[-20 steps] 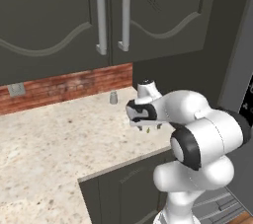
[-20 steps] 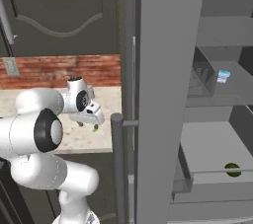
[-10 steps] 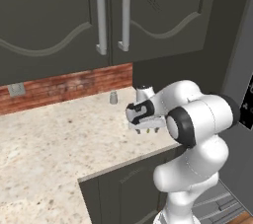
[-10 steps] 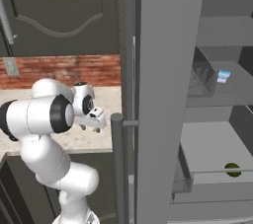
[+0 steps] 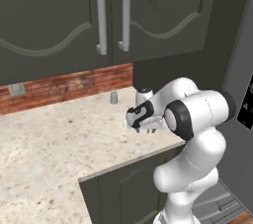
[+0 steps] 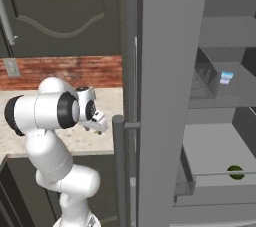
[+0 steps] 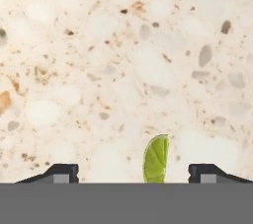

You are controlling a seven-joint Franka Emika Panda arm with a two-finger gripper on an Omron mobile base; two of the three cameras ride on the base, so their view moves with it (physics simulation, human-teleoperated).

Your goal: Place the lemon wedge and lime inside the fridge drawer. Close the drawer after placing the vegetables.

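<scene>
The lemon wedge (image 7: pixel 155 159), a thin yellow-green sliver, stands on edge on the speckled counter (image 7: pixel 123 60). It sits between the two dark fingertips (image 7: pixel 62 172) of my gripper (image 7: pixel 133 173), nearer the right one and touching neither. The gripper (image 5: pixel 146 128) points down at the counter's right corner, close to the fridge, and its jaws are open. In the right base view the lime (image 6: pixel 235 172), a dark green ball, lies inside the pulled-out fridge drawer (image 6: pixel 210 193).
A small grey shaker (image 5: pixel 113 97) stands by the brick backsplash behind the hand. The open fridge door (image 6: pixel 160 96) and its vertical handle (image 6: pixel 119 171) rise just right of the arm. Fridge shelves carry a small blue-and-white item (image 6: pixel 226 77). The counter edge (image 5: pixel 128 165) runs below the hand.
The arm's upper links have risen and moved closer to the hand. The hand has stayed over the counter corner and sunk slightly toward it.
</scene>
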